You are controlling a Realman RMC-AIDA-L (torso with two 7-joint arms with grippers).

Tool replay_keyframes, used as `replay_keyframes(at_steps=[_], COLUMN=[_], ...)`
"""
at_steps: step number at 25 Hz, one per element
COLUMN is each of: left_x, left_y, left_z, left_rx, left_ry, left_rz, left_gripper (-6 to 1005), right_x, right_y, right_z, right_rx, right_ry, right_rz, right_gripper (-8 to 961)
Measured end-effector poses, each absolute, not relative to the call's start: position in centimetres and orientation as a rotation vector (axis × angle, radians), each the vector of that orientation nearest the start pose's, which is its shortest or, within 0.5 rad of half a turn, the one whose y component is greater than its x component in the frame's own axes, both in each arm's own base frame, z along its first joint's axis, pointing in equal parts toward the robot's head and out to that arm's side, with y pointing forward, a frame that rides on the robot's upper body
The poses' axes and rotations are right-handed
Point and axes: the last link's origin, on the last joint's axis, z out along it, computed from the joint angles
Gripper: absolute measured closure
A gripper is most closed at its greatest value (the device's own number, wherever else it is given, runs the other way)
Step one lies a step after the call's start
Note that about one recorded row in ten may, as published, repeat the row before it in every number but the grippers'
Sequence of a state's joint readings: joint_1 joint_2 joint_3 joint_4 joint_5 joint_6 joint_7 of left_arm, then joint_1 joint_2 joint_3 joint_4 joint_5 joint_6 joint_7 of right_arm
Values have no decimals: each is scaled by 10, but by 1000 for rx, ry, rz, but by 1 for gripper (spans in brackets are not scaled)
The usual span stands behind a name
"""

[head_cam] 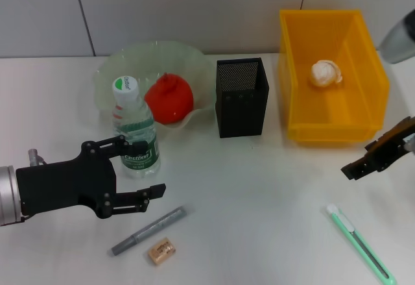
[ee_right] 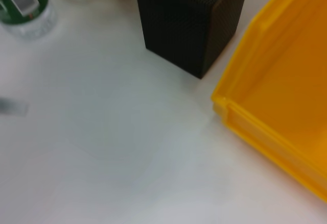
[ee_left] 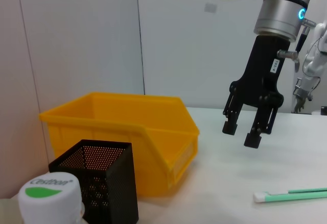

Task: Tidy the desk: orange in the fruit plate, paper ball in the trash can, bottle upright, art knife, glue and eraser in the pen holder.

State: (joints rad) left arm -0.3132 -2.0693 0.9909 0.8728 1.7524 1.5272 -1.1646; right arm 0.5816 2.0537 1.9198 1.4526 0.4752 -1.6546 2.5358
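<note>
The water bottle (head_cam: pixel 134 132) stands upright by the green fruit plate (head_cam: pixel 113 71), which holds the orange (head_cam: pixel 170 99). My left gripper (head_cam: pixel 148 168) is open near the bottle and holds nothing; the bottle cap (ee_left: pixel 48 193) shows in its wrist view. The paper ball (head_cam: pixel 324 73) lies in the yellow bin (head_cam: pixel 373 113). The grey glue stick (head_cam: pixel 149 230) and the eraser (head_cam: pixel 161 250) lie on the table in front of the left gripper. The green art knife (head_cam: pixel 360 243) lies at the front right. My right gripper (head_cam: pixel 371 160) hovers open and empty above it (ee_left: pixel 240 133).
The black mesh pen holder (head_cam: pixel 242 98) stands between the plate and the bin, and shows in the right wrist view (ee_right: pixel 191 25) beside the bin (ee_right: pixel 286 106). The table is white, with a wall behind.
</note>
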Motion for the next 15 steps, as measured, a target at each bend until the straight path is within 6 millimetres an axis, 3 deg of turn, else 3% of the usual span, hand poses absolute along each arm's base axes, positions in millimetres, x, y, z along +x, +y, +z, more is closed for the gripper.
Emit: replay_keyframes(at_steps=[4, 9, 15], left_x=[-268, -267, -267], left_y=[298, 298, 297], left_z=[10, 9, 8], left_rx=[-2711, -2718, -2722], left_ry=[-219, -223, -224], left_rz=[-639, -642, -643], left_gripper=[189, 189, 190], right_x=[184, 179, 185], right_y=[358, 354, 352], right_z=[33, 17, 8], right_rx=[-2450, -2457, -2470], right_ry=[932, 935, 987], right_rz=[-614, -667, -696], right_gripper=[264, 264, 264])
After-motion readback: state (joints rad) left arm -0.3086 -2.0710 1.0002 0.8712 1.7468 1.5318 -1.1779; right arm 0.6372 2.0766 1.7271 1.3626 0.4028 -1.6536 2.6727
